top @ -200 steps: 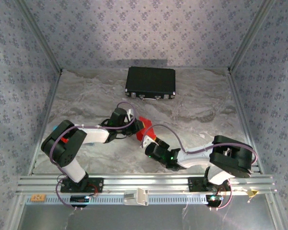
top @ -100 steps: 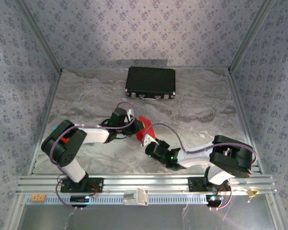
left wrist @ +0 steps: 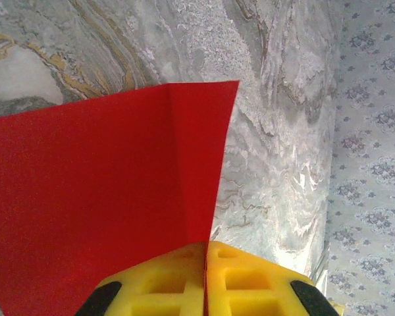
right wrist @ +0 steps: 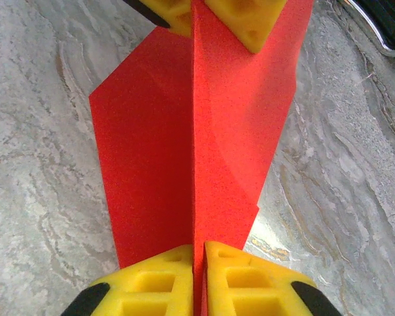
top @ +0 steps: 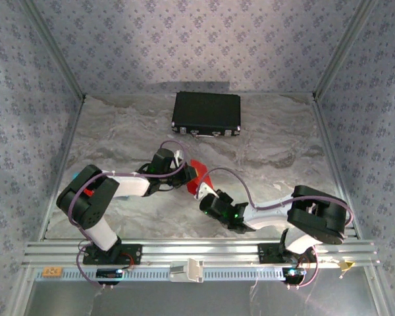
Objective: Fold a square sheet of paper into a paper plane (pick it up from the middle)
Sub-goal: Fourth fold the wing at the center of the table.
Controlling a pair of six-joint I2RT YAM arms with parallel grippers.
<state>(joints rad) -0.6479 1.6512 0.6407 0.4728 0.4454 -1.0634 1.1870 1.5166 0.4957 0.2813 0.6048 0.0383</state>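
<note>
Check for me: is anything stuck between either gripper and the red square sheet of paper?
Nothing visible is. The left gripper and right gripper each clamp directly on the thin bright red sheet of paper, at opposite ends along its fold. The black rectangular case lies well behind them, apart from the sheet.

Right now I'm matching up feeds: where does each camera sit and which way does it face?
Top: above, behind the arms, looking down at the table, black case, left arm and right arm.
Left wrist: on the left arm, looking past the left fingers, shut on the red paper, across the table.
Right wrist: on the right arm, looking past the right fingers along the paper to the left fingers.
Shared: both wrist views show the paper pinched.
</note>
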